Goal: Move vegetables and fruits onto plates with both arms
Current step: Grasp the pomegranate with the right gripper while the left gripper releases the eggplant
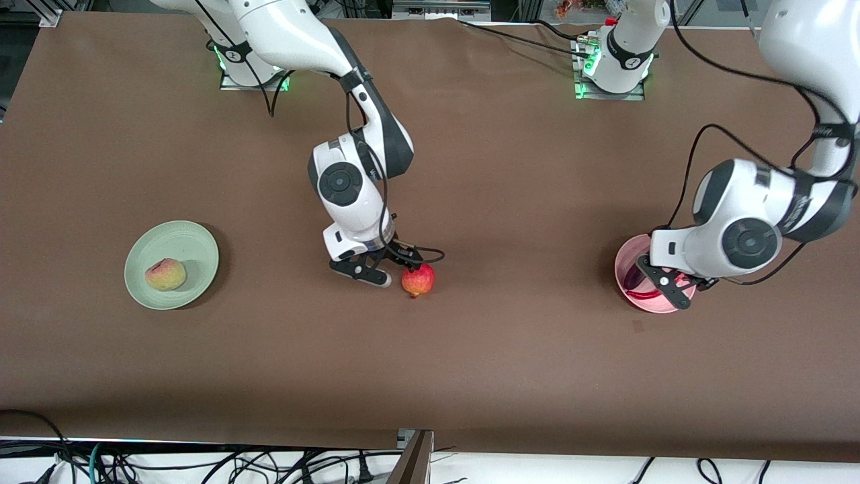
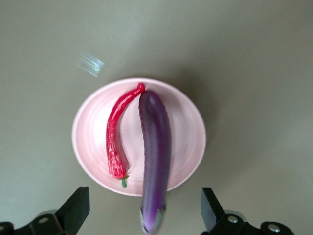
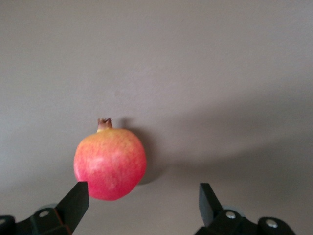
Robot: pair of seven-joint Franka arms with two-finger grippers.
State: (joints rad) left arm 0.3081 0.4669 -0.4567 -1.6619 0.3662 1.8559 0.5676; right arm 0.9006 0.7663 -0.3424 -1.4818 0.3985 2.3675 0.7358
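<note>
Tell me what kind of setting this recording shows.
Most likely a robotics lab workbench: two arms bolted to a brown-covered table, loose cables along its edge, and prop produce, a red fruit under the right gripper and the left gripper over a pink plate.

Two plates: one mint green, one pink. Two round fruits: one yellow-green, one red. One eggplant, one chili, two grippers.

Right arm bent down mid-table, right gripper low, pointing down, jaws spread wide, empty. Left arm folded at its end of the table, left gripper hovering, jaws wide, empty.
</note>
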